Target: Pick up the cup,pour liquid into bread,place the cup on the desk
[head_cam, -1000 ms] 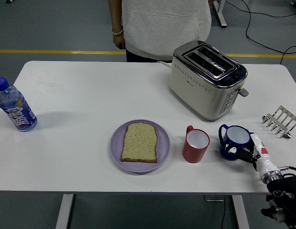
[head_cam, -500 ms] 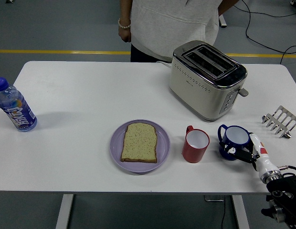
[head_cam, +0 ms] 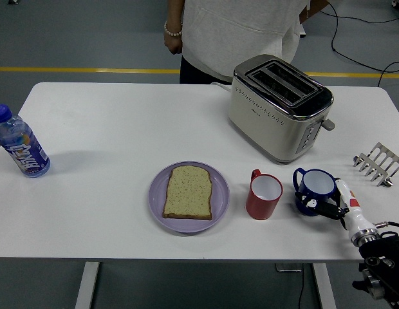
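Observation:
A blue cup (head_cam: 315, 190) stands upright on the white table (head_cam: 122, 129), handle to the left, near the front right. My right hand (head_cam: 329, 204) reaches in from the lower right corner, fingers curled against the cup's right and near side. A red cup (head_cam: 264, 196) stands just left of it. A slice of bread (head_cam: 188, 191) lies flat on a purple plate (head_cam: 157, 203) left of the red cup. The left arm is out of sight.
A silver toaster (head_cam: 279, 106) stands behind the cups. A metal toast rack (head_cam: 379, 163) sits at the right edge. A blue water bottle (head_cam: 20, 149) stands at the far left. A person in a grey hoodie (head_cam: 238, 29) stands at the far side, hands off the table.
The blue cup has slid slightly left with my right hand against it. The person behind the table has shifted to the right.

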`<state>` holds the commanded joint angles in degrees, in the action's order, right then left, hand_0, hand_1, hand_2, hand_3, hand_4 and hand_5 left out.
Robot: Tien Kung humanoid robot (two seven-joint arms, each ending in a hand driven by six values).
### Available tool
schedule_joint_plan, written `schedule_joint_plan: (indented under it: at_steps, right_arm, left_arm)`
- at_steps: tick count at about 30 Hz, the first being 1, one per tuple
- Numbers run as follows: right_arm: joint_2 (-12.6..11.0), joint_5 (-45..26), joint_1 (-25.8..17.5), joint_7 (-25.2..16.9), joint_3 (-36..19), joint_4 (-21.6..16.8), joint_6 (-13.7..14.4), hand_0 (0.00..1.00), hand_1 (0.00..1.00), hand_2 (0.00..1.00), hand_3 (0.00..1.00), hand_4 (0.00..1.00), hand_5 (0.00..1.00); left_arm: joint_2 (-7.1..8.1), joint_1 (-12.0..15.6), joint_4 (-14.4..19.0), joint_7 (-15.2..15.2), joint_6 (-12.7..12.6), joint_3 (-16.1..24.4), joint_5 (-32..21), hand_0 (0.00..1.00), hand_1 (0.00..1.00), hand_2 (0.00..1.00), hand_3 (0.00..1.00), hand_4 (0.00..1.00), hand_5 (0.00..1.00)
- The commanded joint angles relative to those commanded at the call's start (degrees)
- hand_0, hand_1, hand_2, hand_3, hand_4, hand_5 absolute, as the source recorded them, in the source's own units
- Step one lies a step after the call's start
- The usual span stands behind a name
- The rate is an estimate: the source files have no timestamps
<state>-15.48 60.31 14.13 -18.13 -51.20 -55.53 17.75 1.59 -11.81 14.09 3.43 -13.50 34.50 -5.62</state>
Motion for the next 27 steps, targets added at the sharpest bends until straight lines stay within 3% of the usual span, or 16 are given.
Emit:
schedule_joint_plan:
  at_steps: [5,6,17,18,27]
  right_arm:
    - [0.0,0.6,-0.1,-0.1,-0.3,0.0,-0.1,0.47,0.44,0.563,0.64,0.714,0.002]
    - [0.0,0.6,-0.1,-0.1,-0.4,0.0,-0.2,0.514,0.449,0.579,0.707,0.767,0.002]
    - [-0.1,1.3,-0.2,-0.9,-1.3,-0.4,-0.4,0.519,0.452,0.583,0.724,0.778,0.008]
    - [0.0,1.4,-0.2,-0.9,-1.4,-0.4,-0.3,0.561,0.479,0.623,0.767,0.796,0.022]
    - [-0.1,1.6,-0.7,-0.9,-1.8,-0.5,-0.3,0.585,0.493,0.646,0.784,0.797,0.002]
  left_arm:
    - [0.01,0.0,0.0,-0.1,0.0,-0.1,-0.3,0.69,0.756,0.773,0.611,0.396,0.998]
    - [0.01,0.0,0.0,-0.1,0.0,-0.2,-0.3,0.69,0.756,0.773,0.611,0.396,0.998]
    - [0.06,-0.3,0.0,-0.4,0.1,-0.6,-1.1,0.69,0.756,0.773,0.611,0.396,0.998]
    - [0.06,-0.3,0.0,-0.4,0.1,-0.6,-1.1,0.69,0.756,0.773,0.611,0.396,0.998]
    - [0.08,-0.4,0.0,-0.4,0.1,-0.6,-1.1,0.69,0.756,0.773,0.611,0.396,0.998]
